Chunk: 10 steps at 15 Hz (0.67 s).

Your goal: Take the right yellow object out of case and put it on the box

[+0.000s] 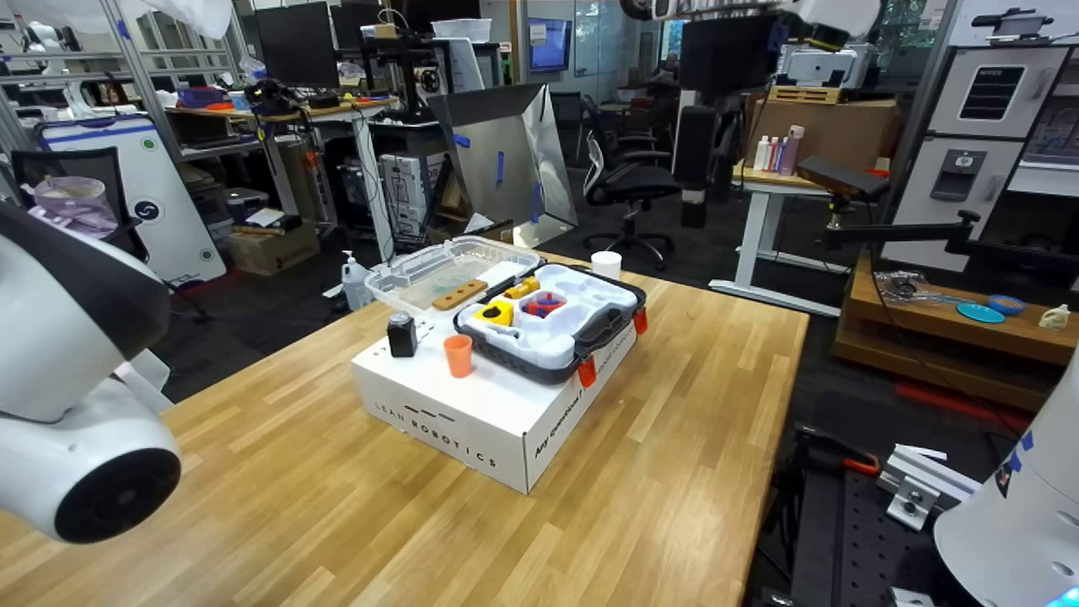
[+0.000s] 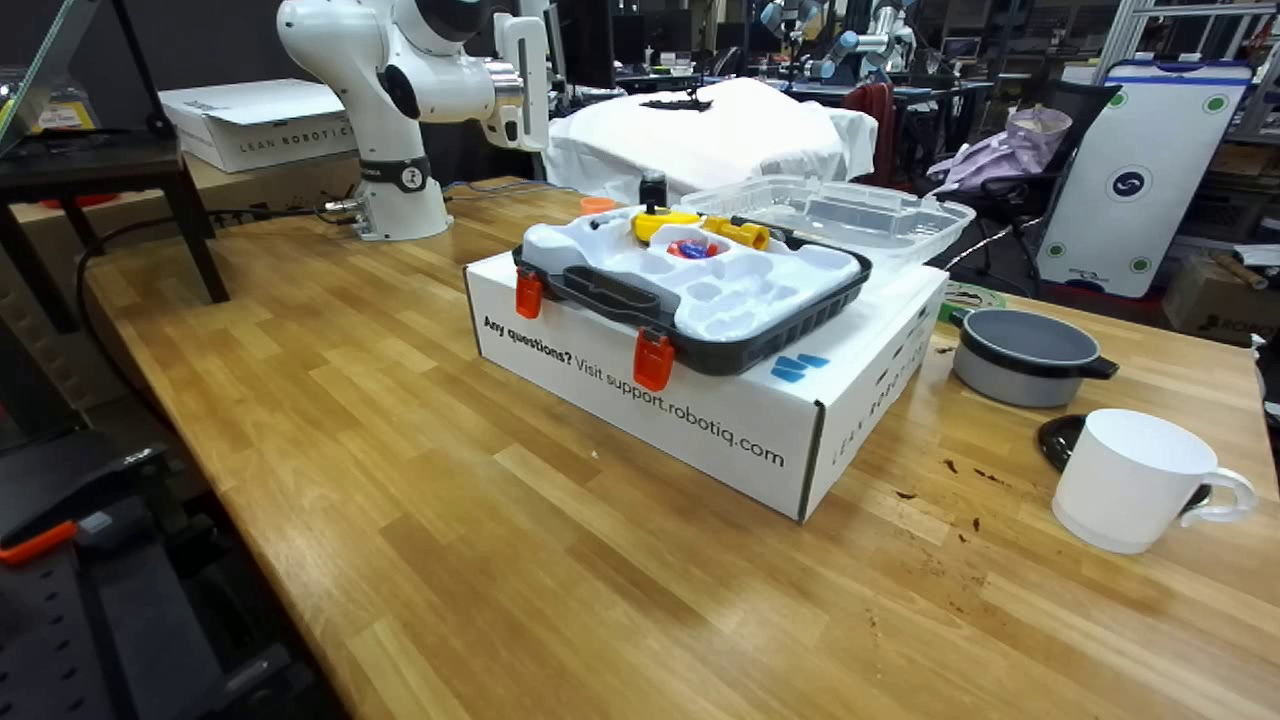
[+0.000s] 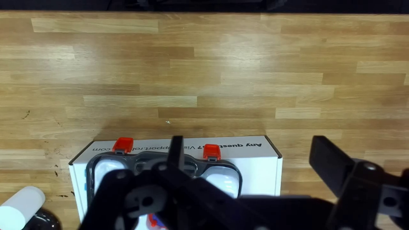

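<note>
An open dark-grey case [image 1: 594,291] with a white moulded insert lies on the white box [image 1: 438,421]; the case [image 2: 800,270] and box [image 2: 640,400] also show in another exterior view. In it are a round yellow object [image 1: 496,314] and, to its right, an orange-yellow object [image 1: 523,288]. Both also show there, the round yellow one [image 2: 665,224] left of the orange-yellow one [image 2: 737,232]. My gripper [image 1: 694,217] hangs high above the table, apart from the case. In the wrist view its fingers [image 3: 249,153] are spread with nothing between; the yellow objects are hidden there.
A clear lid [image 1: 421,274], wooden piece [image 1: 459,294], black bottle [image 1: 402,335] and orange cup [image 1: 458,356] sit by the case, which also holds a red-blue item [image 1: 544,304]. A white mug [image 2: 1135,480] and grey pot [image 2: 1030,355] stand nearby. Another white arm [image 1: 84,421] reaches in.
</note>
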{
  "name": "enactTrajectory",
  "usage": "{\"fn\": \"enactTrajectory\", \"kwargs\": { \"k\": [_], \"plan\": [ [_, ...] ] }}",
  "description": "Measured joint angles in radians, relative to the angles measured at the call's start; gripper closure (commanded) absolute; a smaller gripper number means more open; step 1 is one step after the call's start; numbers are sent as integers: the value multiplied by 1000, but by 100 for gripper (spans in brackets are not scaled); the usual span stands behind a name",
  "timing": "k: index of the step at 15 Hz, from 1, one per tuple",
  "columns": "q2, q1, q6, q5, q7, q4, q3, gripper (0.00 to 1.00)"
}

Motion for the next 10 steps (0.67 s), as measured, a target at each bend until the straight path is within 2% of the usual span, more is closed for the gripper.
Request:
{"fn": "enactTrajectory", "kwargs": {
  "k": [10],
  "plan": [
    [115, 59, 83, 20, -81, 57, 5, 0]
  ]
}}
